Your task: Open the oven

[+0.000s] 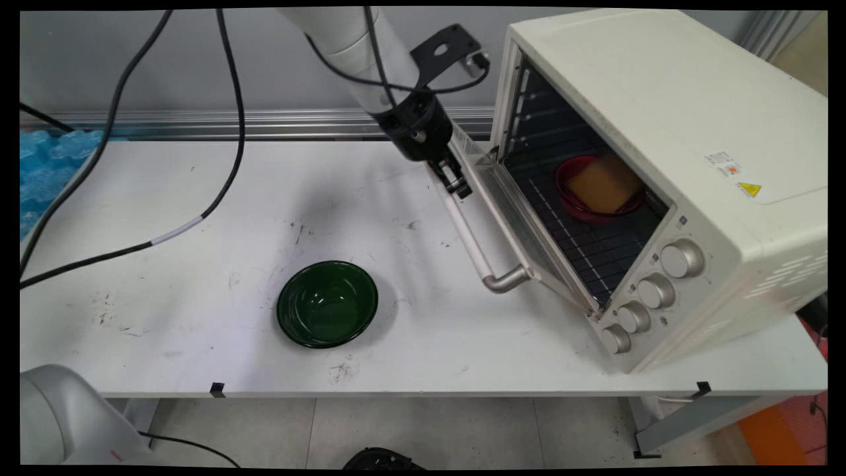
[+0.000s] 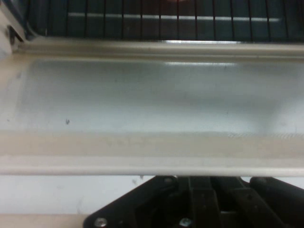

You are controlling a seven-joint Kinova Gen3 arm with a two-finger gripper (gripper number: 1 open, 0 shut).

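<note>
At the oven's open door, the black end effector (image 1: pixel 456 182) sits against the far end of the door handle (image 1: pixel 470 241); whether its fingers are apart or closed around the bar cannot be told. From the hand view, the door (image 2: pixel 152 99) fills the frame just beyond the linkage. At three o'clock from it, the cream toaster oven (image 1: pixel 661 165) holds a red dish (image 1: pixel 572 198) with a tan slab (image 1: pixel 603 185) on its rack. At seven o'clock, well apart, a dark green bowl (image 1: pixel 327 304) rests on the white surface (image 1: pixel 165 317).
</note>
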